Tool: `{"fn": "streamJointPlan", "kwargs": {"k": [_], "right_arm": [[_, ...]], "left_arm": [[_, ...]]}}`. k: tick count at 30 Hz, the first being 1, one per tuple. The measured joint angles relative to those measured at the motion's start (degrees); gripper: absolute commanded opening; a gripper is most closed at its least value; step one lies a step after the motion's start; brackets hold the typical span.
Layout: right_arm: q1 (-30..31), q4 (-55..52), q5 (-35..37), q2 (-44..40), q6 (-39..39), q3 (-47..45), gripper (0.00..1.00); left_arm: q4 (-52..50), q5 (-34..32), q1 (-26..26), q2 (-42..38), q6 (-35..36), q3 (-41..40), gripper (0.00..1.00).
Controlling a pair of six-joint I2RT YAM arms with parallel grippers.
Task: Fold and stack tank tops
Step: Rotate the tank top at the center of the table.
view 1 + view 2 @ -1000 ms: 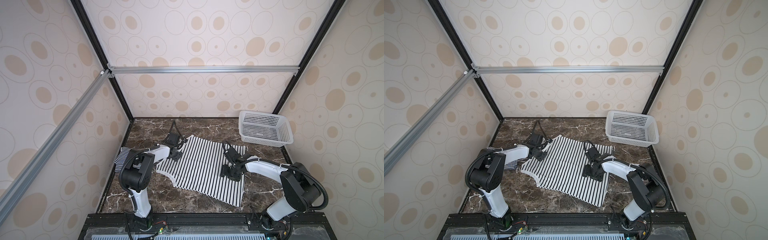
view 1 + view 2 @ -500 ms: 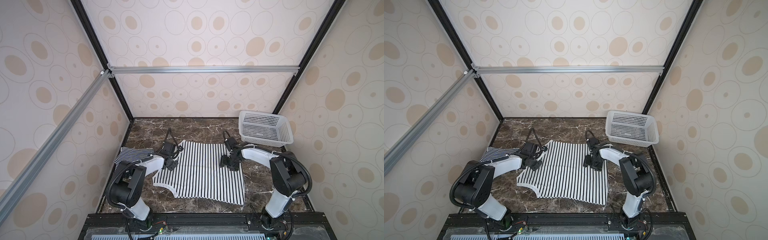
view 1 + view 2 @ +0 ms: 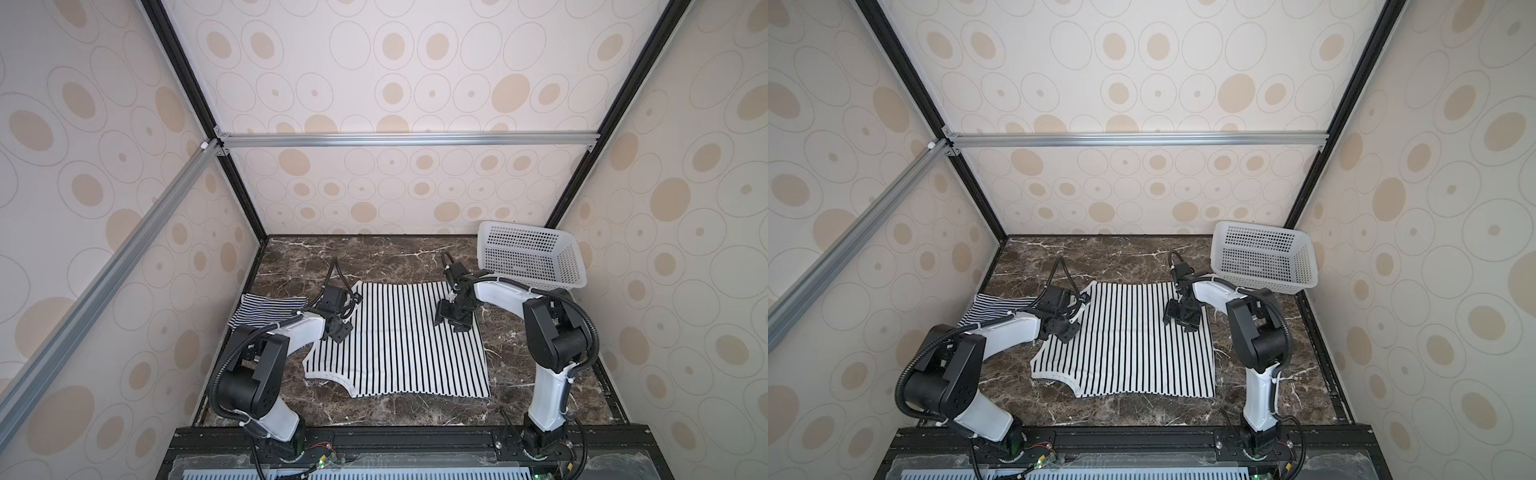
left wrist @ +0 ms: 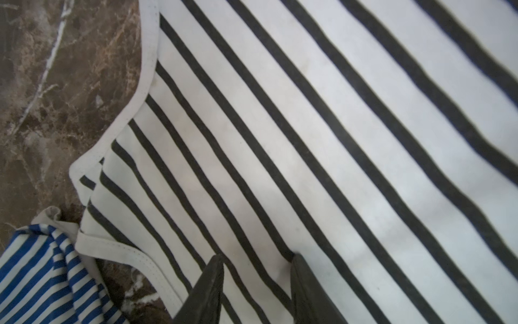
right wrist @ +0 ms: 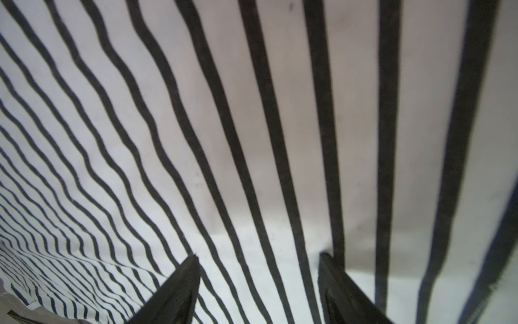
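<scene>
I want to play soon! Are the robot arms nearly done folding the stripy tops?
Not nearly. Done: the wide-striped top lies spread flat on the table. In hand: both arms' jaws stand open over it, gripping nothing. Left: folding it, folding the rumpled narrow-striped top, then stacking them.

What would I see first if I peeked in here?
A big white tank top with black stripes lies spread in the middle of the table. The left gripper and right gripper hang open over its side edges. A white basket stands in the far right corner.
</scene>
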Motion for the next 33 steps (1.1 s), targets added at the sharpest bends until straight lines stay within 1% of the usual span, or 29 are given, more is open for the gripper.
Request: {"fn": "streamJointPlan", "kwargs": {"k": [5,10,15,18,21,25,29,31,33], "right_arm": [[-1.11,-2.14,-2.05,1.66,-0.42,2.23,0.69],[-2.54,-3.26,-2.56,5.25,-1.73,7.78,0.7],[-4.39,-3.15,-2.78,8.9,-2.71,13.42,0.69],[-4.83,-2.93,-2.78,9.66,-2.99,14.69,0.69],[-4.87,-1.84,-2.8,9.01,-3.02,13.55,0.7],[-4.87,1.05,-2.8,5.77,-3.1,8.57,0.7],[-4.83,2.1,-2.95,2.73,-4.94,4.39,0.7],[-4.76,2.4,-2.86,0.66,-5.81,2.03,0.7],[-4.63,2.36,-2.27,-3.21,-6.45,-0.66,0.71]], "left_arm": [[-0.44,-0.26,0.13,4.22,-0.2,4.79,0.4],[-0.7,-0.22,0.17,8.74,-0.57,10.14,0.39],[-1.05,0.24,0.37,9.33,-0.98,10.91,0.39],[-1.09,0.39,0.37,9.27,-1.22,10.88,0.39],[-0.96,0.17,0.37,8.87,-1.25,10.34,0.4],[-1.16,0.04,0.37,8.79,-1.25,10.32,0.39],[-2.6,0.17,0.44,8.81,-1.25,10.93,0.39],[-3.85,0.7,0.48,8.74,-1.29,11.34,0.39],[-5.57,1.84,0.55,8.09,-1.31,11.41,0.39]]}}
